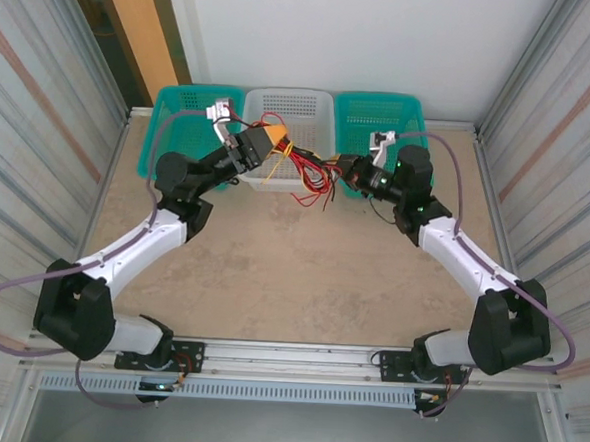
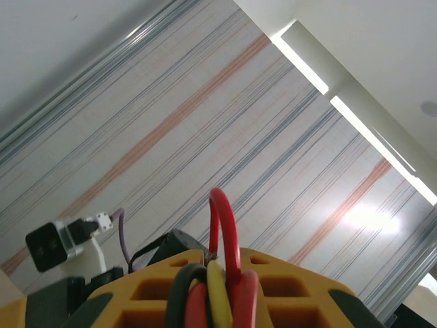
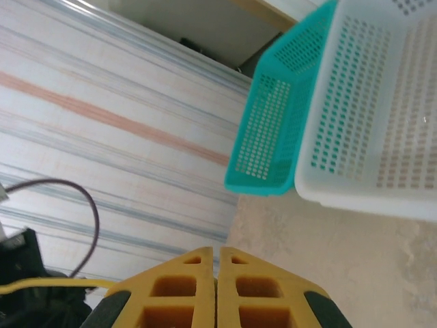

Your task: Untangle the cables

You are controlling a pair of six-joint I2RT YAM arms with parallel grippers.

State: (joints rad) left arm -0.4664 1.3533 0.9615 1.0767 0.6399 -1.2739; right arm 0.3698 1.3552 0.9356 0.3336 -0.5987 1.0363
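Observation:
The cables [image 1: 304, 167], red, black and yellowish strands in a tangled bunch, hang stretched between my two grippers in front of the white basket [image 1: 300, 109]. My left gripper [image 1: 276, 141] is shut on one end; in the left wrist view a red loop, a black strand and a yellow strand of the cables [image 2: 224, 225] stick out between its yellow fingers [image 2: 287, 280]. My right gripper [image 1: 337, 168] holds only a yellow strand. In the right wrist view its jaws [image 3: 217, 254] are pressed together, and a yellow strand [image 3: 54, 283] trails off to the left.
A teal basket [image 1: 187, 100] stands left of the white one and another teal basket [image 1: 384, 112] stands right of it, all against the back wall. Striped side walls close in the table [image 1: 292, 271]. The white basket [image 3: 382, 102] and a teal basket [image 3: 273, 130] lie ahead of the right wrist.

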